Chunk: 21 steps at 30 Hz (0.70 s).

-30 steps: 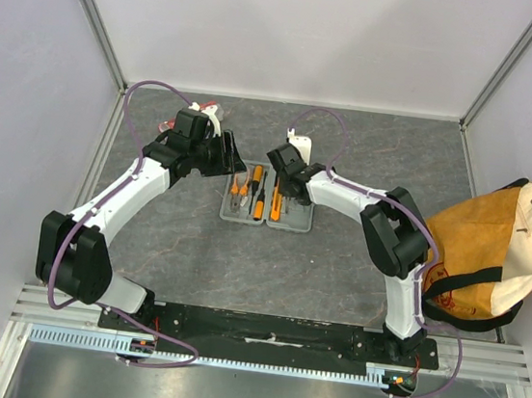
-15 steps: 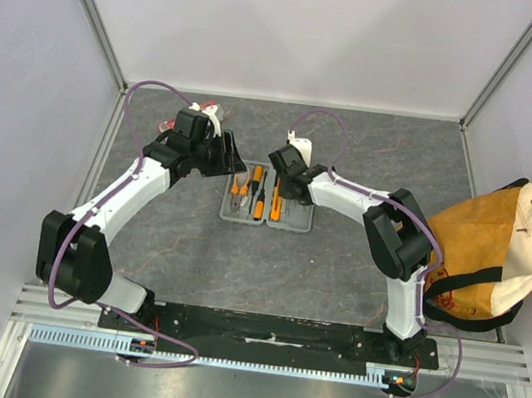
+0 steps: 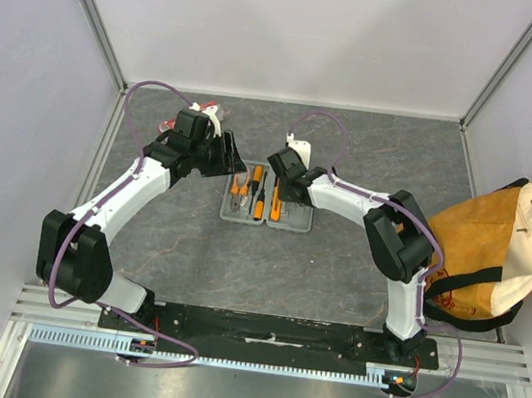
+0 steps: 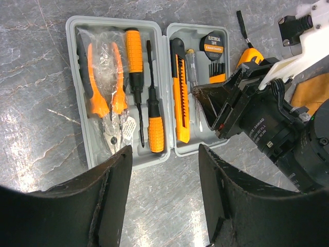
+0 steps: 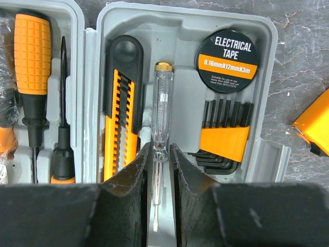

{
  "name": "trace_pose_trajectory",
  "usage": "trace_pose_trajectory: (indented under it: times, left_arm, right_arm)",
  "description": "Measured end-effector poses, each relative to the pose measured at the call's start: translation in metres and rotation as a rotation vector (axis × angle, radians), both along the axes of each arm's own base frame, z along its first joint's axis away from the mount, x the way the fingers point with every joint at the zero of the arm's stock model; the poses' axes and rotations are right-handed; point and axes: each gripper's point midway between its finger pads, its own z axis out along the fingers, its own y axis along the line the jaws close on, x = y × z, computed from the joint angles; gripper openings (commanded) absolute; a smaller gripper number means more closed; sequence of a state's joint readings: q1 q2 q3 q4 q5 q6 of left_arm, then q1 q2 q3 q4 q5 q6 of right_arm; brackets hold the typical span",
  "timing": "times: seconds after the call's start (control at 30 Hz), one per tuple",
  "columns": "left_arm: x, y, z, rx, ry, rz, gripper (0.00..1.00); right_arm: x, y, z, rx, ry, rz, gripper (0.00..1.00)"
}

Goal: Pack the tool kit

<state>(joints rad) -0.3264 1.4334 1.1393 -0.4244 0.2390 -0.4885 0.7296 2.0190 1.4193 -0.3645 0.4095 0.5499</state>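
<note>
The tool kit (image 3: 265, 223) lies open in the middle of the table, a grey case (image 4: 73, 77) with orange-and-black tools in its slots. Its left half holds pliers (image 4: 103, 98) and two screwdrivers (image 4: 134, 51). The right half (image 5: 180, 25) holds a utility knife (image 5: 121, 103), a clear tester screwdriver (image 5: 162, 108), electrical tape (image 5: 230, 54) and hex keys (image 5: 223, 136). My right gripper (image 5: 159, 149) straddles the tester's shaft in its slot, jaws narrowly open with thin gaps on both sides. My left gripper (image 4: 164, 164) hovers open over bare table at the case's edge, holding nothing.
An orange-and-black object (image 4: 250, 55) lies on the table just outside the case's right half, also seen in the right wrist view (image 5: 313, 126). A tan canvas bag (image 3: 488, 246) with black straps sits at the right wall. Frame posts and white walls enclose the table.
My right gripper has shifted very slightly over the case's right half and its jaws have eased apart a little. The left arm has not moved.
</note>
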Motion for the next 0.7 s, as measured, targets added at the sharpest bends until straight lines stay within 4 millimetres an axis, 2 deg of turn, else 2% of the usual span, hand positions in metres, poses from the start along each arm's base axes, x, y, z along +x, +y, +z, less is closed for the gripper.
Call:
trace_pose_trajectory:
  times: [0.2, 0.37, 0.7]
  left_arm:
    - [0.0, 0.0, 0.0, 0.0, 0.0, 0.0, 0.6]
    - [0.0, 0.0, 0.0, 0.0, 0.0, 0.0, 0.6]
    - [0.0, 0.0, 0.0, 0.0, 0.0, 0.0, 0.6]
  right_arm:
    - [-0.004, -0.004, 0.008, -0.003, -0.008, -0.004, 0.29]
    - [-0.005, -0.005, 0.015, 0.006, -0.018, -0.002, 0.25]
    - [-0.015, -0.003, 0.006, 0.013, 0.016, 0.018, 0.16]
